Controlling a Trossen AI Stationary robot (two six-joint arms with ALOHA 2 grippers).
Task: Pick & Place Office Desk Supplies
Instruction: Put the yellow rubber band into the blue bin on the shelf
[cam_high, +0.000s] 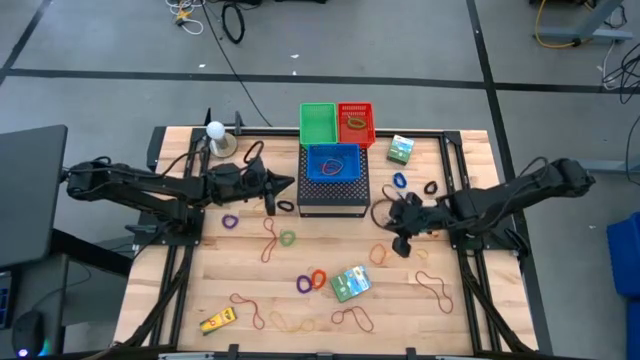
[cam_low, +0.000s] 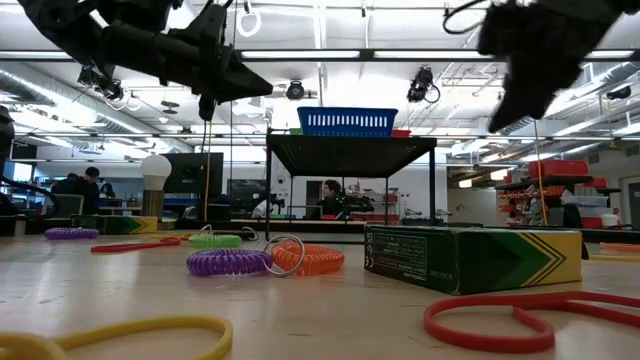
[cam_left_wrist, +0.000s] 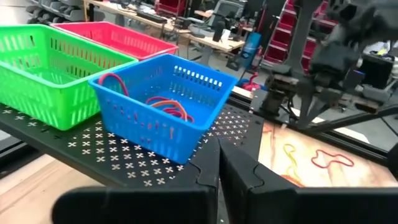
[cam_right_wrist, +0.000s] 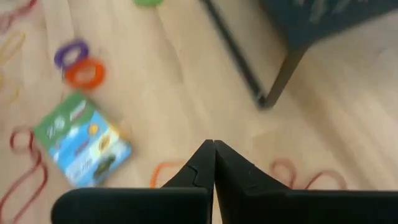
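Left end effector (cam_high: 290, 183) hung w/ fingers pressed together beside the blue basket (cam_high: 331, 163), which sat on the black mesh stand (cam_high: 333, 195) near the far edge of the bench (cam_high: 470, 310); nothing clearly pinched btwn the fingers in the wrist view, tho a thin band-like strand seemed to dangle below it in the low view, can't confirm. Some red bands (cam_left_wrist: 168, 107) already lay in the blue basket; the green basket (cam_high: 318, 122) & red basket (cam_high: 355, 124) sat behind it. Right end effector (cam_high: 403, 246) hovered over the right half of the bench, fingers shut tight & holding nothing, just above an orange band (cam_right_wrist: 166, 169). Most supplies were loose: purple ring (cam_high: 304, 284) & orange ring (cam_high: 319, 277) touching near the middle, a green box (cam_high: 350, 283) just beside them, another green box (cam_high: 401, 150) toward the far right corner, a yellow item (cam_high: 217, 320) near the front left corner, bands scattered along the front edge. Risks, as I judged: shut fingers would slide off a flat band unless reopened first; bands lay overlapping, so one pinch could drag up several; the left arm worked close to the stand & could nudge the basket; a thin band could slip & miss the basket rim.
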